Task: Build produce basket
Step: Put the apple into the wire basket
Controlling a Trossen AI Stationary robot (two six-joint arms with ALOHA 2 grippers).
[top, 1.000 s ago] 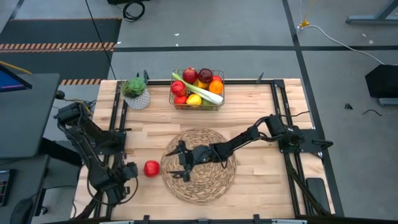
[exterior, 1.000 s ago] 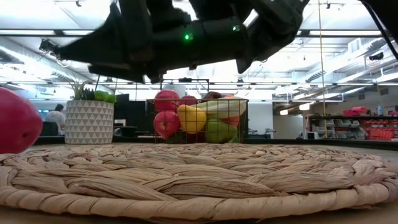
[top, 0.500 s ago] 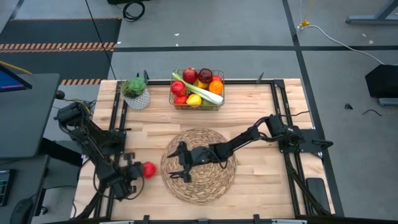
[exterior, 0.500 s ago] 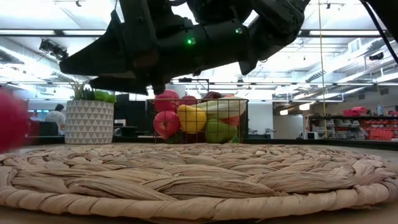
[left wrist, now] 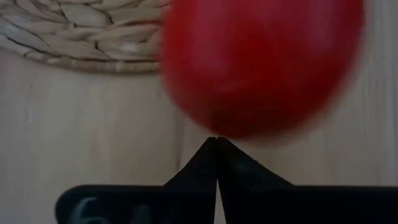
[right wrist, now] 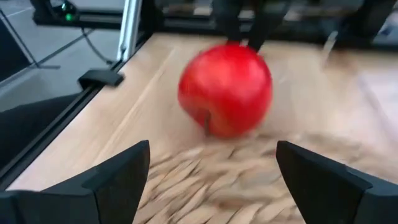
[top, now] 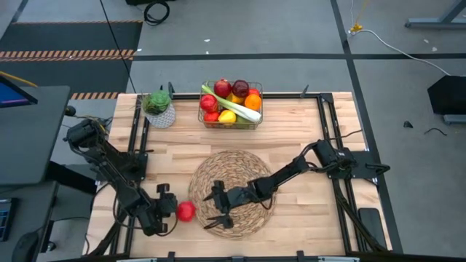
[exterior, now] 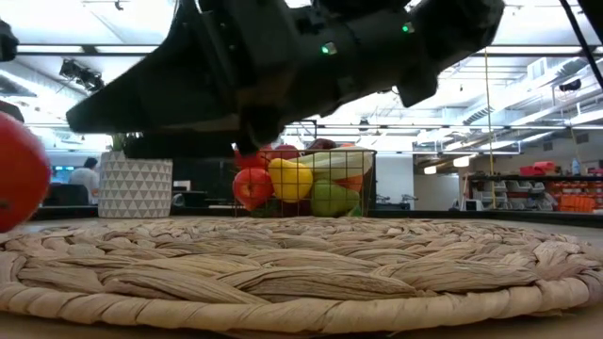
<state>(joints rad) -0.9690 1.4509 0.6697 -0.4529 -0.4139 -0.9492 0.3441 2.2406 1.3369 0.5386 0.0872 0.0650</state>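
Left side of the table first: my left gripper [top: 169,209] sits low near the front edge, fingers pressed together with nothing between them. In the left wrist view the fingertips [left wrist: 216,163] meet in a single point right behind the red apple [top: 186,211], and I cannot tell whether they actually touch its skin. The apple lies on the bare wood just beside the left rim of the round woven mat [top: 251,164]; in the low view it bulges in at the edge [exterior: 19,174].

Potted plant [top: 159,108] stands at the back left corner, white patterned pot, well apart from both arms.

Middle back: the wire basket [top: 231,125] sits at the far edge of the table [top: 306,225], already loaded with produce. I make out red apples [top: 223,89], an orange [top: 253,102], a lemon [top: 227,116] and the leek [top: 231,104] lying diagonally across the top. The low view adds a green pear [exterior: 331,199] behind the wire.

Right arm reaches in from the right rail across the mat. My right gripper [top: 218,209] hovers over the mat's front left part, fingers spread wide, empty, mouth aimed at the apple [right wrist: 225,89], which sits just beyond the mat's edge between the two grippers
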